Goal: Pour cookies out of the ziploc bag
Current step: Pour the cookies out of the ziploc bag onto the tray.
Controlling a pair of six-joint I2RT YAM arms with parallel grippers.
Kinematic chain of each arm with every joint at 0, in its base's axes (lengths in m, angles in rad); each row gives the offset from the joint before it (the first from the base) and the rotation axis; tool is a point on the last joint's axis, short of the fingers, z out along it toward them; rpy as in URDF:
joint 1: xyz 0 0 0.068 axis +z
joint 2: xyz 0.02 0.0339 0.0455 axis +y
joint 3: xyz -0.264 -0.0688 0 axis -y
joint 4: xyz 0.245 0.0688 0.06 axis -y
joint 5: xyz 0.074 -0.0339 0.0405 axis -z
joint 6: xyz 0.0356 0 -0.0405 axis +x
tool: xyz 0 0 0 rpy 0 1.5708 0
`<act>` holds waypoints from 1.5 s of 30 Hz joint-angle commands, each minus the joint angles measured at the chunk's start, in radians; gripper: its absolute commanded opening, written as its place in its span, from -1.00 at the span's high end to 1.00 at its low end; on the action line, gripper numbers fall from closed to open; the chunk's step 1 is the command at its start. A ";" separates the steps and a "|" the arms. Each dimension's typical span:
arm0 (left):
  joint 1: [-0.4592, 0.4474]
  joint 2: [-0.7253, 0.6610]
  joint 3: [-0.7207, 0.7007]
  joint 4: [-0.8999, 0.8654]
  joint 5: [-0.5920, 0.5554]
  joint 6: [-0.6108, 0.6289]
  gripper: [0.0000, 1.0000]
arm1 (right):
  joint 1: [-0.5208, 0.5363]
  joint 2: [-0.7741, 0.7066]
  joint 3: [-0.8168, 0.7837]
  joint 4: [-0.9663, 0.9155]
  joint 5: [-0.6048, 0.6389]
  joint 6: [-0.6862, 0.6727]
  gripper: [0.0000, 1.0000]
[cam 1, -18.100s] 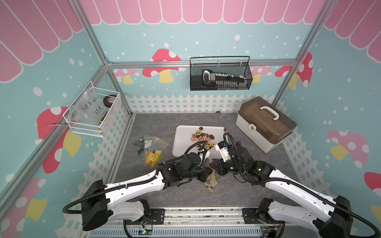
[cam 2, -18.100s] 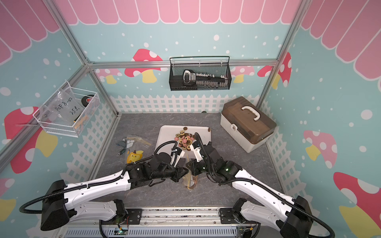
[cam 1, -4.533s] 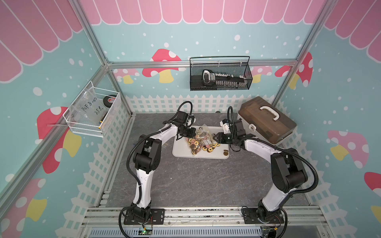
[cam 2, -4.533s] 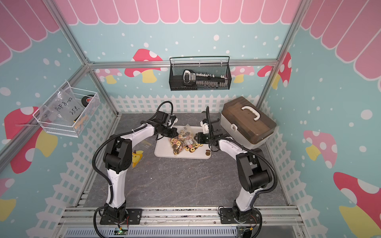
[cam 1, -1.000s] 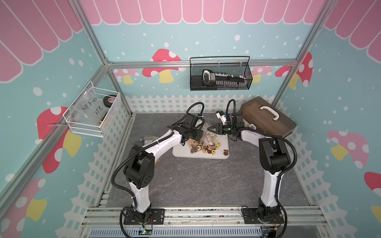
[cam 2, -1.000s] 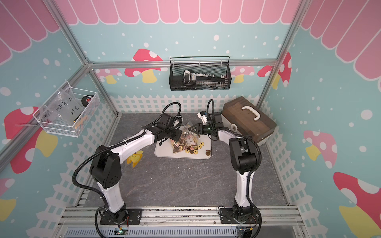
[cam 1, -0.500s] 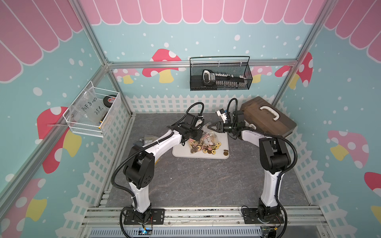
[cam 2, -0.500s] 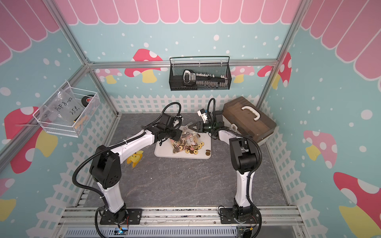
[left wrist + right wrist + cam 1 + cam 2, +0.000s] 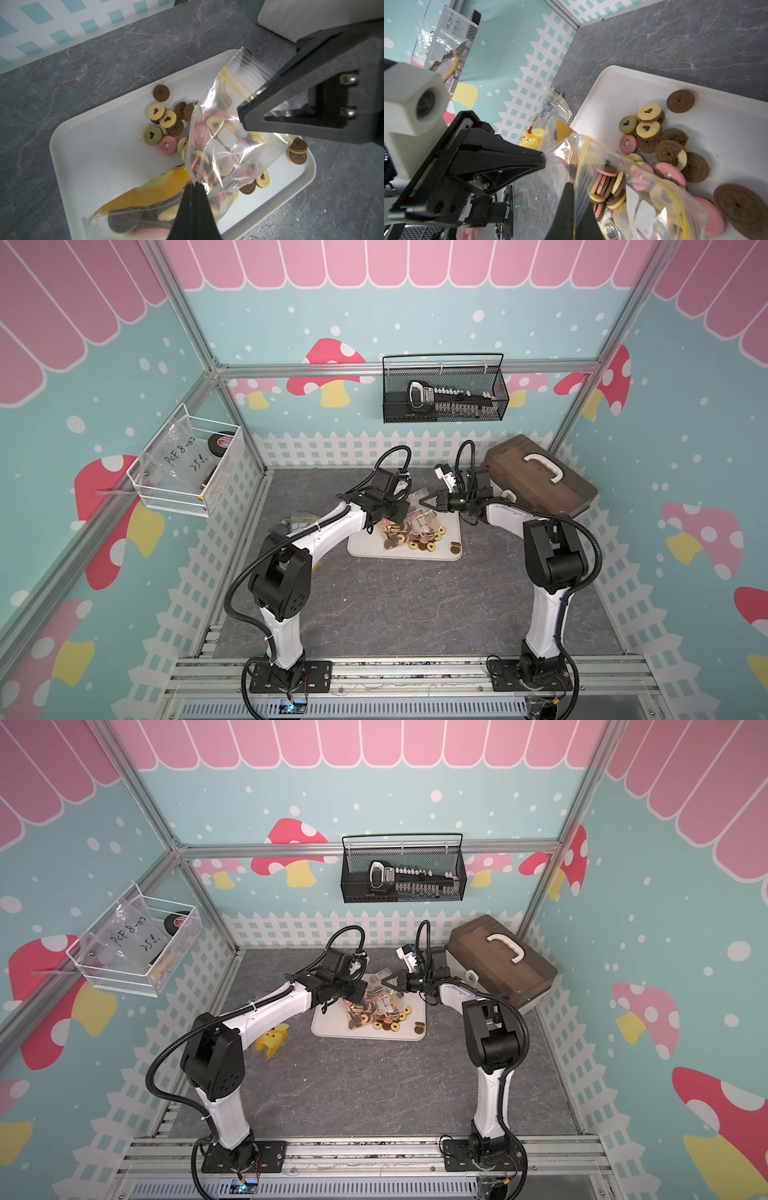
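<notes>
Grey stone-pattern tabletop is fenced by a white picket border at back and sides. Wide bare floor lies between the white rectangular tray and the arm bases. The tray sits toward the back, some bare table between it and the fence. A brown-lidded box with a white handle stands just beside the right arm's wrist, so that side is tight. A yellow toy lies on the table to the tray's left.

A clear ziploc bag with yellow zip lines hangs over the tray, stretched between both arms. The left gripper is pinched tight on a corner of the film; the right gripper is clamped on the bag's edge by the zip. Small round cookies in brown, yellow, pink and green lie loose on the tray, below and beside the bag. Many more are still inside it, between the two grips. Two brown ones sit at the tray rim.
</notes>
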 commanded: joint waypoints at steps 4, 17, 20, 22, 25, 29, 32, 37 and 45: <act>0.126 -0.136 -0.163 0.191 0.108 -0.139 0.06 | 0.005 -0.157 -0.110 -0.018 0.086 -0.093 1.00; 0.298 0.028 -0.226 0.450 0.493 -0.322 -0.69 | 0.000 -0.123 -0.103 -0.072 0.137 -0.141 1.00; 0.289 0.088 -0.200 0.493 0.543 -0.343 -0.70 | -0.001 -0.112 -0.105 -0.071 0.142 -0.144 1.00; 0.287 0.123 -0.177 0.500 0.560 -0.347 -0.70 | -0.003 -0.099 -0.098 -0.070 0.138 -0.143 1.00; 0.286 0.181 -0.143 0.528 0.589 -0.371 -0.67 | -0.005 -0.065 -0.091 -0.061 0.134 -0.141 1.00; 0.288 0.243 -0.103 0.565 0.596 -0.408 -0.39 | -0.005 -0.058 -0.088 -0.055 0.121 -0.142 1.00; 0.288 0.260 -0.085 0.580 0.600 -0.424 -0.18 | -0.004 -0.061 -0.090 -0.055 0.121 -0.144 1.00; 0.280 0.291 -0.065 0.568 0.603 -0.436 0.15 | -0.006 -0.065 -0.092 -0.055 0.121 -0.146 1.00; 0.254 0.333 -0.005 0.498 0.596 -0.408 0.03 | -0.008 -0.078 -0.105 -0.039 0.123 -0.139 1.00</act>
